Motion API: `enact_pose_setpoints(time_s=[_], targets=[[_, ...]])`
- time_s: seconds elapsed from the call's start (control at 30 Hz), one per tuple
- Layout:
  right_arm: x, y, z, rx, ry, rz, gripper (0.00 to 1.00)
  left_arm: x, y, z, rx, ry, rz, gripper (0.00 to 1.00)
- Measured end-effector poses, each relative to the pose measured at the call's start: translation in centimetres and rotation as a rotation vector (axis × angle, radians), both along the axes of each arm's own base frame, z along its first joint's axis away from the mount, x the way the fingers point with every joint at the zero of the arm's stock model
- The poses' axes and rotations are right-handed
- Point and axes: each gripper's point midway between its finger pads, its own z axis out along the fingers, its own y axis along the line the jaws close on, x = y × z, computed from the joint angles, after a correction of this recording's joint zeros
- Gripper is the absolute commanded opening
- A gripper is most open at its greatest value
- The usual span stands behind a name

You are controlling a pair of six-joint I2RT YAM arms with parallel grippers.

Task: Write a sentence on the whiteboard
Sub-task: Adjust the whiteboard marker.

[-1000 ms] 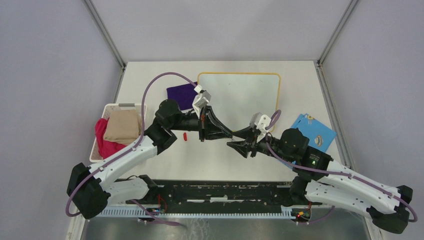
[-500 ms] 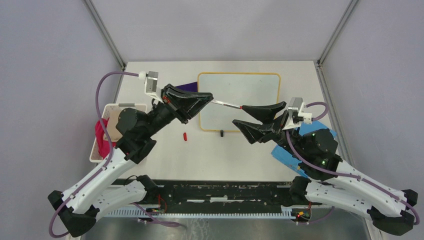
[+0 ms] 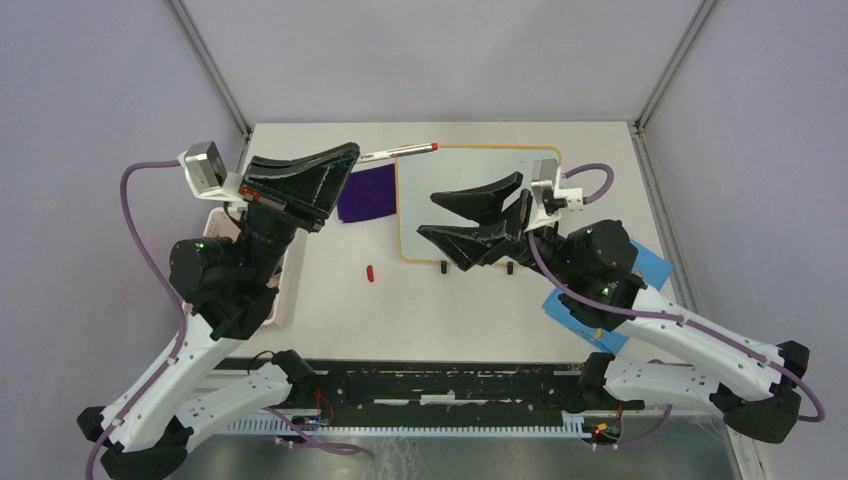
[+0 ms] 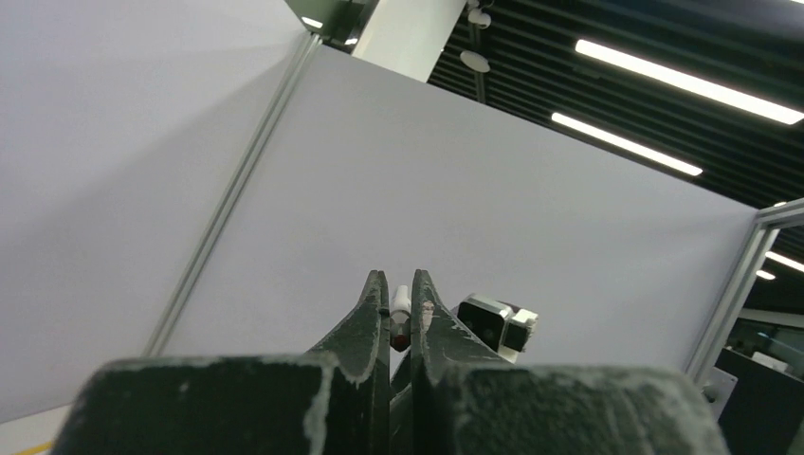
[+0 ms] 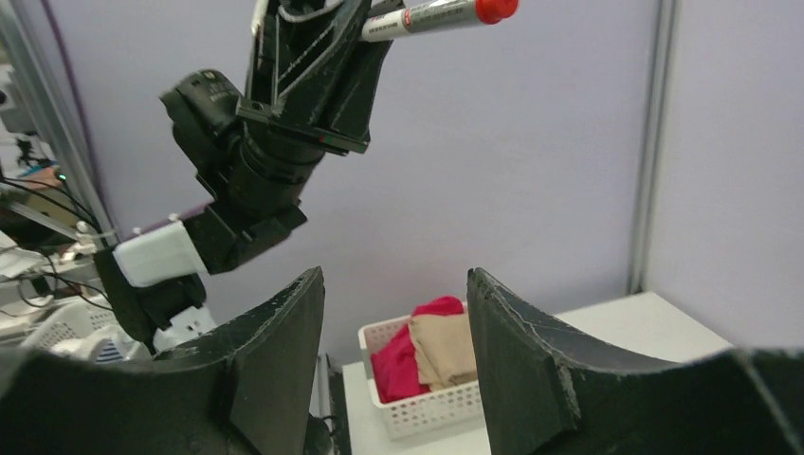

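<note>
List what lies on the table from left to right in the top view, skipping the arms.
white basket → purple cloth → whiteboard → blue sheet. The small red cap lies in line with the cloth, so it is left out.

White basket; purple cloth (image 3: 365, 193); red cap (image 3: 370, 273); blue sheet (image 3: 562, 306)

The white basket (image 5: 417, 409) stands on the table (image 5: 664, 322) and holds a red cloth (image 5: 403, 365) and a beige cloth (image 5: 446, 346). In front of the basket, the right gripper (image 5: 395, 284) has its two fingers apart, with nothing between them. High above the basket, the left gripper (image 5: 356, 38) grips a marker (image 5: 441, 14) with a red end.
</note>
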Motion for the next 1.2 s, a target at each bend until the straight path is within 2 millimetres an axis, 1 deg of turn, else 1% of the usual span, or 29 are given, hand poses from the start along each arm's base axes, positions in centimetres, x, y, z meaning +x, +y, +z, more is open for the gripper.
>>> enact_pose_setpoints(time_s=[0.07,0.17,0.3,0.53,0.63,0.77,1.0,1.2], targets=[[-0.4,0.0,0.9,0.045,0.004,0.056,0.64,-0.4,0.3,0.5,-0.029,-0.012,-0.013,0.02],[-0.2,-0.8,2.3,0.137,0.007,0.112,0.67,-0.4,0.1,0.2,-0.055,-0.003,-0.041,0.02],[-0.4,-1.5,3.6,0.233,0.015,0.187,0.68,0.3,-1.0,-1.1,-0.063,0.037,-0.082,0.02],[-0.6,-2.3,4.8,0.315,0.034,0.254,0.66,1.2,-3.0,-2.4,-0.057,0.075,-0.16,0.02],[-0.4,-2.6,5.2,0.339,0.048,0.265,0.65,1.6,-3.8,-2.9,-0.051,0.092,-0.187,0.02],[0.2,-2.9,5.3,0.355,0.077,0.273,0.65,1.6,-4.1,-3.0,-0.054,0.096,-0.208,0.02],[1.1,-3.1,4.9,0.35,0.117,0.264,0.67,1.1,-3.7,-2.6,-0.069,0.083,-0.214,0.02],[1.6,-2.7,4.2,0.33,0.15,0.258,0.66,0.4,-3.1,-2.0,-0.081,0.066,-0.215,0.02]])
